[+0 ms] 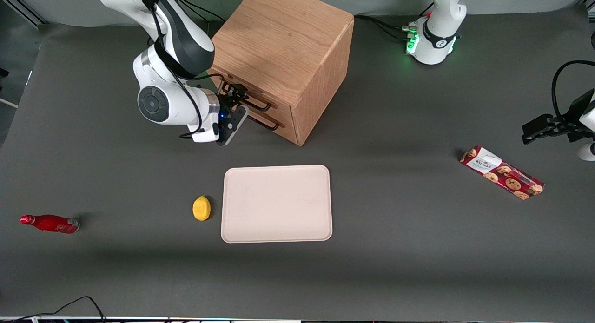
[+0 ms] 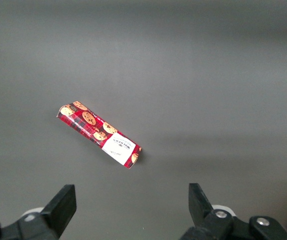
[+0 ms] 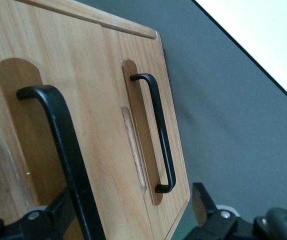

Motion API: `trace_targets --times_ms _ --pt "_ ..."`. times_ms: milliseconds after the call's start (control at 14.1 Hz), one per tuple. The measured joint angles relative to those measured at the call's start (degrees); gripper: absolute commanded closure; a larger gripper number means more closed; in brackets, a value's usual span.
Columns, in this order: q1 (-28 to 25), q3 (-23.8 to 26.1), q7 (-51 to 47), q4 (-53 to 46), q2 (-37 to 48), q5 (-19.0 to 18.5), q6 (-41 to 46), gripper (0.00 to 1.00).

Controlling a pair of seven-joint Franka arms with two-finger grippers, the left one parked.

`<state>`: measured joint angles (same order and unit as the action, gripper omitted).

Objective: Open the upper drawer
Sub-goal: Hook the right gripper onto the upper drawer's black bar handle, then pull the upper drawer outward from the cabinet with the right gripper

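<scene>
The light-oak cabinet (image 1: 283, 49) stands at the back of the table, its drawer front facing the working arm's end. The upper drawer (image 3: 86, 75) looks closed; its thin black bar handle (image 3: 58, 130) also shows in the front view (image 1: 254, 105). My right gripper (image 1: 231, 94) is right at this handle. In the right wrist view the gripper (image 3: 131, 210) is open, and the handle runs between the fingers, close to one finger (image 3: 58, 212). The other finger (image 3: 203, 205) stands off past the cabinet's lower edge.
The bottom drawer (image 3: 176, 165) carries a matching black handle (image 3: 159, 135), just below the upper one. Nearer the front camera lie a beige tray (image 1: 277, 203), a yellow lemon (image 1: 201, 207) and a red bottle (image 1: 50, 223). A red cookie box (image 1: 502, 172) lies toward the parked arm's end.
</scene>
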<state>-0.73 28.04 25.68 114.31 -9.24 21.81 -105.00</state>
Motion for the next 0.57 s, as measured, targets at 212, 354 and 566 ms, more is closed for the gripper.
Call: trace_targets --times_ms 212,354,566 --pt "0.2 -0.1 0.0 0.0 -0.1 -0.3 -0.3 0.0" --pt "0.2 -0.4 0.0 0.0 -0.2 -0.9 -0.7 0.0" --pt "0.4 -0.9 0.1 -0.6 -1.0 -2.5 -0.8 0.0"
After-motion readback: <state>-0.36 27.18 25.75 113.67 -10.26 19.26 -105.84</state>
